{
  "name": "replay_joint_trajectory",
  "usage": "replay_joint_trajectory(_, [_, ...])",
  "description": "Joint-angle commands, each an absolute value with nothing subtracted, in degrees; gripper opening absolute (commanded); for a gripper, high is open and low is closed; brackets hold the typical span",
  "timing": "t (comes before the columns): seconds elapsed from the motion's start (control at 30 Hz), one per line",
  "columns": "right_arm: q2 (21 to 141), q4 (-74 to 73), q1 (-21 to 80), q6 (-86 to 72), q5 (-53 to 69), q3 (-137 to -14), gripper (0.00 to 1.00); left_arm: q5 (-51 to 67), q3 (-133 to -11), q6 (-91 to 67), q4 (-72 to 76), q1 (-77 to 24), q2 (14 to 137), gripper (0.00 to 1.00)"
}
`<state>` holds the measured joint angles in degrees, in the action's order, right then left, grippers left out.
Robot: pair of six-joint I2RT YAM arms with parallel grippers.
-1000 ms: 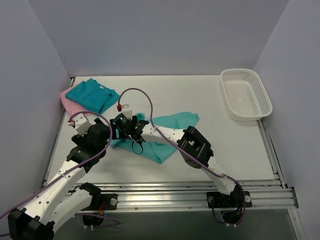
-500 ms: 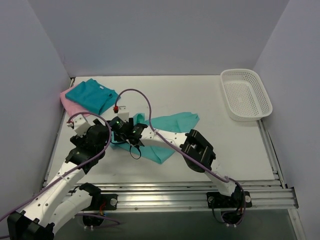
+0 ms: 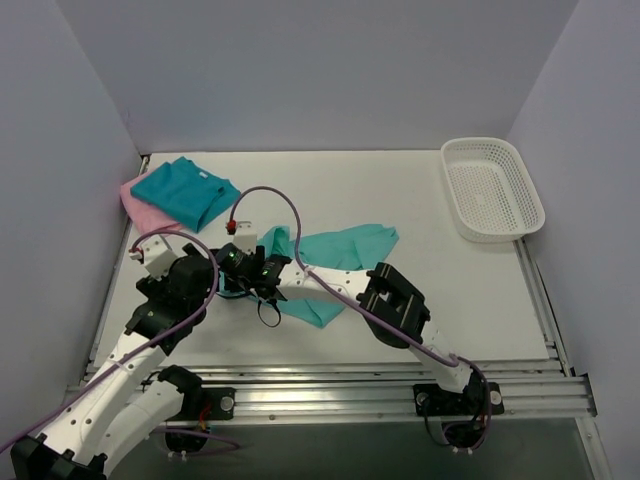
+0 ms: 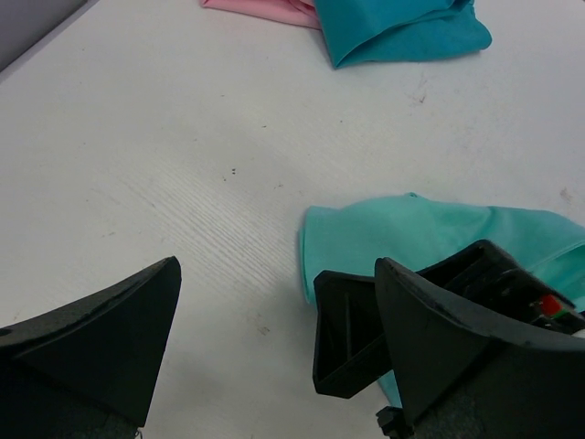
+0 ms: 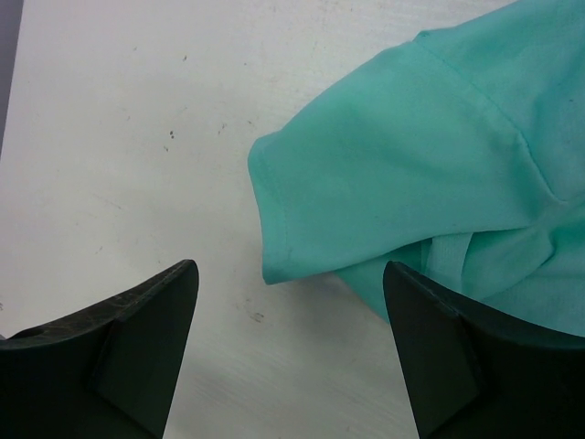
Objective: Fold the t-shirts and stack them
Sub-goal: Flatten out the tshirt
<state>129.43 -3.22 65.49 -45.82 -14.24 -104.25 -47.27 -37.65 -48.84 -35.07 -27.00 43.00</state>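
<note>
The right gripper [image 3: 248,272] reached across to meet the left gripper [image 3: 216,285], the two close together over the near-left edge of the light sea-green t-shirt [image 3: 345,248]. The rest of that shirt lay rumpled, trailing away from both grippers along the right arm. Beyond the left gripper, well apart, the folded teal-blue t-shirt [image 3: 183,190] lay on the pink t-shirt [image 3: 138,198]. The white mesh basket [image 3: 520,190] sat far off, past the right arm's elbow. How the jaws stood was unclear from above.
</note>
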Motion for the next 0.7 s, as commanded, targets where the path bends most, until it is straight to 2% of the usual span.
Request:
replay_joint_trajectory(0.0, [128.9, -2.8, 68.4, -46.8, -14.0, -102.1, 0.78, -46.0, -38.3, -49.5, -31.8, -26.9, 42.3, 0.96])
replay_joint_trajectory(0.23, [129.5, -1.1, 68.1, -47.7, -14.2, -99.8, 0.77, -45.6, -38.2, -49.4, -31.6, -26.9, 42.7, 0.96])
replay_joint_trajectory(0.67, [132.1, -0.7, 65.0, -46.6, -12.6, -103.1, 0.77, -46.1, -38.1, -49.3, -31.0, -26.8, 43.2, 0.96])
